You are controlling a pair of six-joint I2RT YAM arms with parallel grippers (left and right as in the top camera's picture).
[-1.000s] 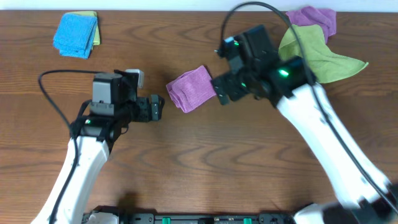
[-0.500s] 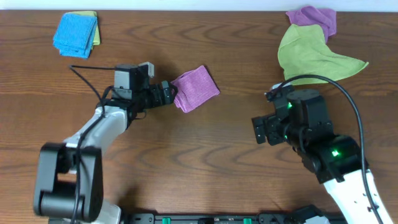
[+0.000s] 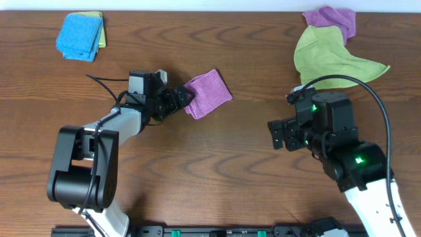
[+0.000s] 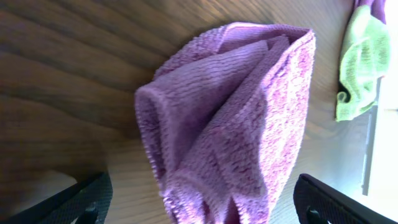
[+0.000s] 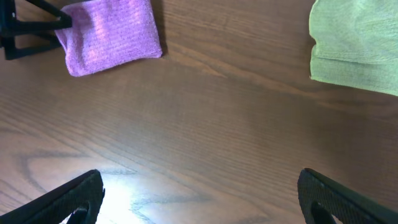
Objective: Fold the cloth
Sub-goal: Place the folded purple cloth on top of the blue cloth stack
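Observation:
The folded purple cloth (image 3: 209, 93) lies on the brown table, near the middle. My left gripper (image 3: 184, 99) is open at the cloth's left edge. In the left wrist view the cloth (image 4: 236, 118) lies in the middle of the frame, and its near end lies between my spread left gripper (image 4: 208, 200) fingers without being pinched. My right gripper (image 3: 279, 135) is open and empty, hovering over bare table well to the right of the cloth. In the right wrist view the cloth (image 5: 112, 34) is far off at the top left, and my right gripper (image 5: 202, 199) holds nothing.
A crumpled green cloth (image 3: 332, 62) with another purple cloth (image 3: 331, 20) behind it lies at the back right; the green one also shows in the right wrist view (image 5: 354, 46). A folded blue cloth (image 3: 80, 36) on a yellow-green one sits at the back left.
My right arm moved away from the purple cloth and pulled back to the front right. My left gripper moved right, up to the cloth's left edge.

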